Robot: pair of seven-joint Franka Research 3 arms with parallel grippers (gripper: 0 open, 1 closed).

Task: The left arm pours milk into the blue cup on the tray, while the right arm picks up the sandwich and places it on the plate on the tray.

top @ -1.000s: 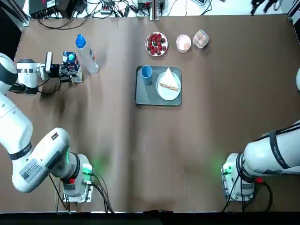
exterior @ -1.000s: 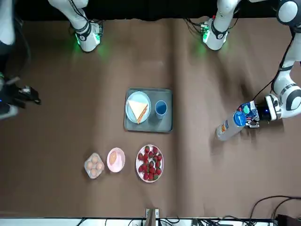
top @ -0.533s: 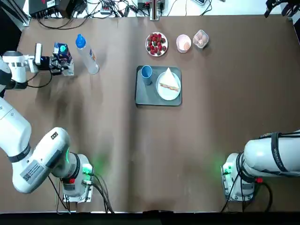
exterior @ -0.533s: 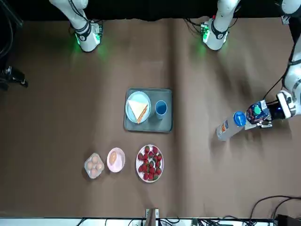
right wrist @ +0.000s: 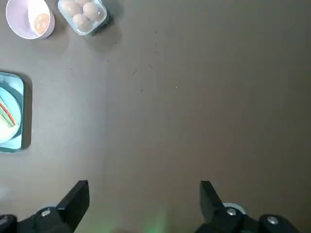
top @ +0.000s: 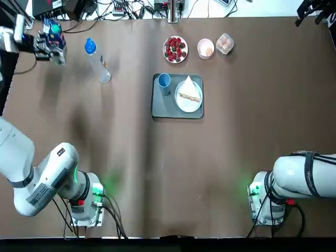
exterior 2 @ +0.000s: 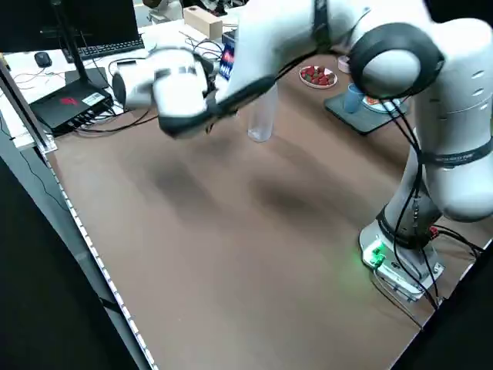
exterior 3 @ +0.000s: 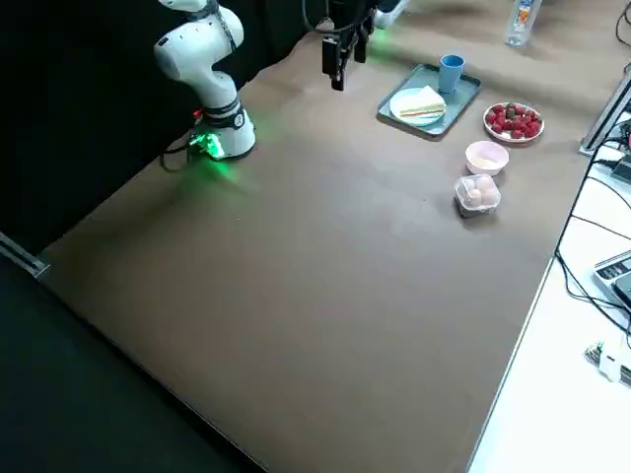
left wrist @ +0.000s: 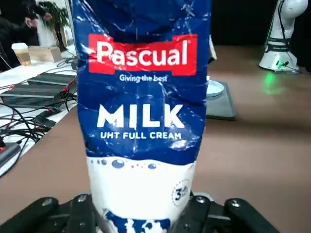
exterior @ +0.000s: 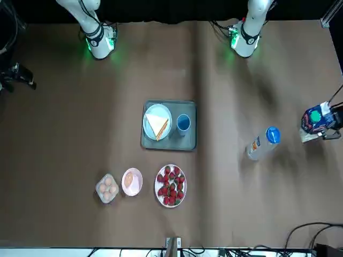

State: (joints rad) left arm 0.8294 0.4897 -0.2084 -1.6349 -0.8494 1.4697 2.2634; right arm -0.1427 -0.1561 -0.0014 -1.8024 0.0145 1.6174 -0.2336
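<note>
My left gripper (top: 44,44) is raised over the table's far left corner, shut on the milk (top: 53,30), a blue and white carton. In the left wrist view the milk (left wrist: 143,111) stands upright and fills the picture. The grey-blue tray (top: 163,107) sits mid-table. On it are the blue cup (top: 164,80) and the white plate (top: 181,102), and the sandwich (top: 190,93) lies on the plate. My right gripper (top: 310,9) hangs to the right of the tray, high above the table. The right wrist view shows that gripper (right wrist: 144,194) open with nothing between its fingers.
A clear bottle with a blue cap (top: 97,61) stands right of the milk. Behind the tray are a dish of strawberries (top: 175,49), a pink bowl (top: 205,48) and an egg box (top: 224,43). Cables and electronics line the far edge.
My left gripper has carried the milk up and away from the bottle, toward the far left corner. The right gripper moved only a little.
</note>
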